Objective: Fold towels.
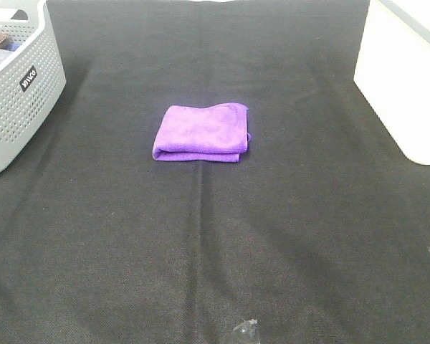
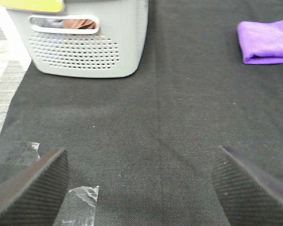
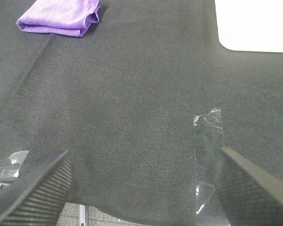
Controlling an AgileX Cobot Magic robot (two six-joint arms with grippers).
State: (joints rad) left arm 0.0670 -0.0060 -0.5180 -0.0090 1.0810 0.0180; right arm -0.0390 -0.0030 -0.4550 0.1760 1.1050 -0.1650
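While nothing's touching it, quick rundown of the scene:

Towel: one purple towel (image 1: 201,133) lying folded near the middle of the black-covered counter (image 1: 215,251), well apart from both arms.
Long axis: runs side to side in the high view, with the fold edge facing the camera and the loose layers stacked at the right end.
Count: one towel, one grey perforated basket (image 1: 18,86) at far left, one white bin (image 1: 408,79) at far right, a few scraps of clear tape (image 3: 208,120) on the cloth.
Left fingers (image 2: 33,186): spread wide, holding nothing, hovering over bare cloth near the basket.
Right fingers (image 3: 35,188): also spread wide and empty, near the counter's front edge.
Hard to see: basket and bin are both cut off by the frame; something brownish sits inside the basket, can't tell what. Towel tag not visible.
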